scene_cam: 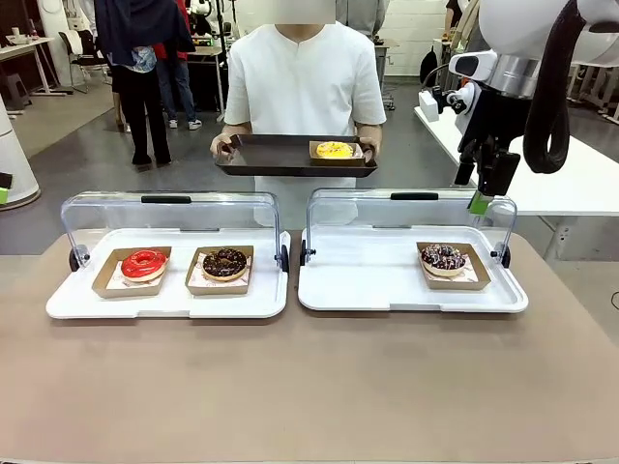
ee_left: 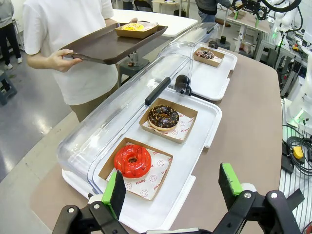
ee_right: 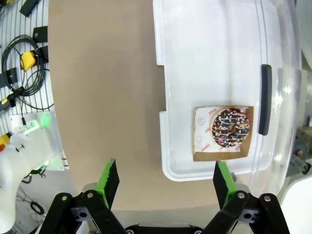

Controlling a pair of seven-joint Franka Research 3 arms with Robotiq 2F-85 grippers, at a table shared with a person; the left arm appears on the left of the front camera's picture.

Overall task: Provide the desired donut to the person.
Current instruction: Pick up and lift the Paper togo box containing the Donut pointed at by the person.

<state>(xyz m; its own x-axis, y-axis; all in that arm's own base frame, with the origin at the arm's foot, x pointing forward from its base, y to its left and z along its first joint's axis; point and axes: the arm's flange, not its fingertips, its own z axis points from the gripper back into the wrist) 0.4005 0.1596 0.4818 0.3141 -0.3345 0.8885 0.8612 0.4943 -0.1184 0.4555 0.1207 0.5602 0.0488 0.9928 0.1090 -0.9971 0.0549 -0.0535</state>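
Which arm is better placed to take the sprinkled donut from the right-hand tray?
Right. The right gripper is open above the right tray, with the sprinkled donut just ahead; the left gripper hovers by the red donut.

Left case [scene_cam: 164,305] holds two donuts [scene_cam: 144,263] side by side, right case [scene_cam: 387,295] a third donut [scene_cam: 444,257]; behind, the person [scene_cam: 305,82] has a tray [scene_cam: 271,155] carrying probably a fourth donut [scene_cam: 335,149].

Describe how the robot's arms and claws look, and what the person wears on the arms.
The right arm is glossy white with a silver ring and a thick black hose. The left claw and right claw are black with bright green pads. The person wears short white sleeves.
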